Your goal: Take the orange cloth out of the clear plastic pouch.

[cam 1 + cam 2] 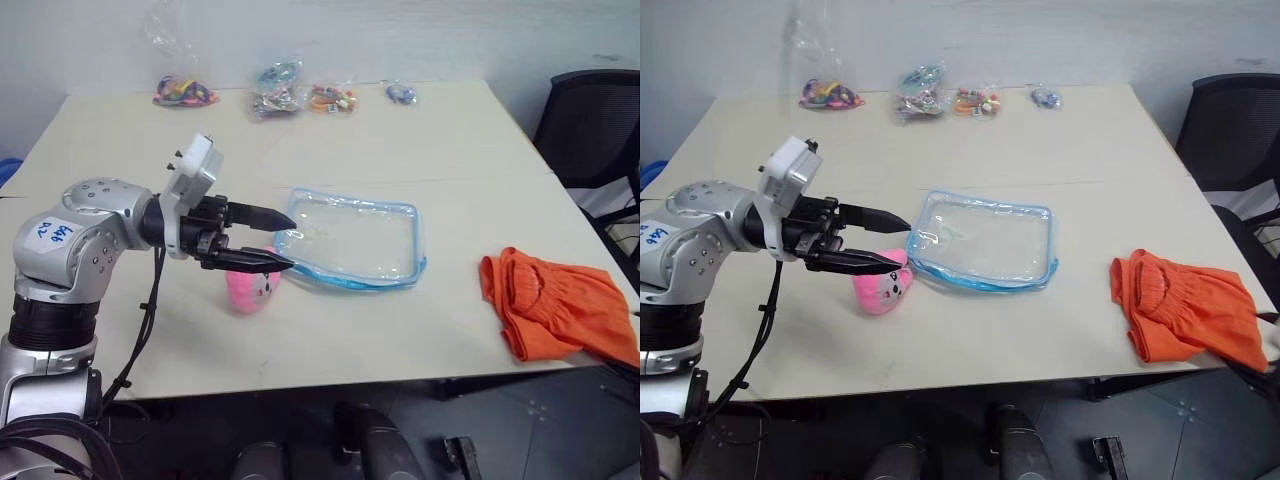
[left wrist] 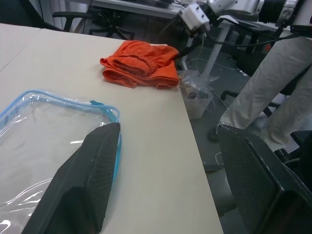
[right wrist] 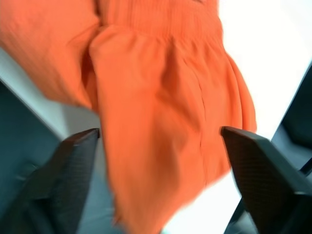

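The clear plastic pouch [image 1: 355, 240] lies flat near the table's middle, and nothing shows inside it. Its pink plush charm [image 1: 250, 288] rests at its near left corner. My left gripper [image 1: 288, 242] hovers at the pouch's left edge and points right. It is open, with the lower finger [image 2: 92, 165] over the blue zipper edging and nothing pinched. The orange cloth [image 1: 555, 305] lies crumpled on the table's right front corner, partly over the edge. My right gripper [image 3: 158, 136] is open just short of the cloth, its fingers wide apart and not holding it.
Several small clear bags of colourful trinkets [image 1: 275, 90] line the table's far edge. A black office chair [image 1: 595, 120] stands beyond the right side. A person's legs [image 2: 273, 83] show past the table's front edge, beside a small bin [image 2: 195, 95].
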Available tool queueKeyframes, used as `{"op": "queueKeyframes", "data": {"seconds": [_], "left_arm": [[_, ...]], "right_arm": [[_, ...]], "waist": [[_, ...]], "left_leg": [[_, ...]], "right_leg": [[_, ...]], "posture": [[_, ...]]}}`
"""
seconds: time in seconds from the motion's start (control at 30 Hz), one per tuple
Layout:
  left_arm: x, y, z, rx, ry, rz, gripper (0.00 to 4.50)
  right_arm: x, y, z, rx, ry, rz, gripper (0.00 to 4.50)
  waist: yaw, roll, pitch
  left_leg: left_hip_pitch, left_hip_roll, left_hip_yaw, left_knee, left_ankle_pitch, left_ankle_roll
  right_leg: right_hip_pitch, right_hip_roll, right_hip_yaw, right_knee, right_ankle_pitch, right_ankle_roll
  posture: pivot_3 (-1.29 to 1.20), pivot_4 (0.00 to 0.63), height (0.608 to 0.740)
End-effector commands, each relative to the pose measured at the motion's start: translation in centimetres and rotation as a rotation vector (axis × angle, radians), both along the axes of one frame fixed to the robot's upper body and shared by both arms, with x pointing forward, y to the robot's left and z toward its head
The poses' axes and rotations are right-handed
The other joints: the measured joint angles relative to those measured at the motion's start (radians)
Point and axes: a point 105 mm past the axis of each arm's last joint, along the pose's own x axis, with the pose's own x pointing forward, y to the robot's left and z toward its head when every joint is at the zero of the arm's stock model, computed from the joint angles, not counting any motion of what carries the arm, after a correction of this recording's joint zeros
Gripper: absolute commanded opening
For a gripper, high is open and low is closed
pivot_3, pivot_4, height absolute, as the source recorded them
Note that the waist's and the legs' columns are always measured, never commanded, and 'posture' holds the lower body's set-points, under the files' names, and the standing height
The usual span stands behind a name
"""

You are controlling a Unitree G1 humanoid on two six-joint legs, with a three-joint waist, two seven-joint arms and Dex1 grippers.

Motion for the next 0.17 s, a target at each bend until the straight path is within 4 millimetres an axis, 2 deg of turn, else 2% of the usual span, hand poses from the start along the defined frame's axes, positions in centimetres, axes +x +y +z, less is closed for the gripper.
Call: {"op": "queueKeyframes", "data": {"seconds": [0.03,0.1,0.17], "left_arm": [[-0.1,0.4,1.1,0.0,-0.047,-0.016,3.34],[0.2,0.5,1.3,-0.011,-0.049,-0.012,3.34],[0.4,0.5,1.4,-0.013,-0.06,-0.013,3.34]], "right_arm": [[-1.8,-0.7,2.7,0.195,-0.043,-0.139,4.47],[-3.3,-1.6,3.4,0.29,-0.046,-0.245,4.47],[-4.1,-1.4,3.5,0.335,-0.034,-0.267,4.47]], "waist": [[0.005,0.0,0.0],[0.005,0.0,0.0],[0.007,0.0,0.0]], "left_leg": [[0.0,0.0,0.0,0.0,0.0,0.0],[0.001,0.0,0.0,0.0,0.0,0.001],[0.001,-0.001,0.0,-0.001,0.0,0.001]], "right_leg": [[0.0,0.0,0.0,0.0,0.0,0.0],[0.001,0.0,0.001,-0.001,0.0,0.0],[0.001,0.0,0.001,-0.001,0.0,0.001]], "posture": [[0.0,0.15,0.74],[0.0,0.15,0.74],[0.0,0.15,0.74]]}}
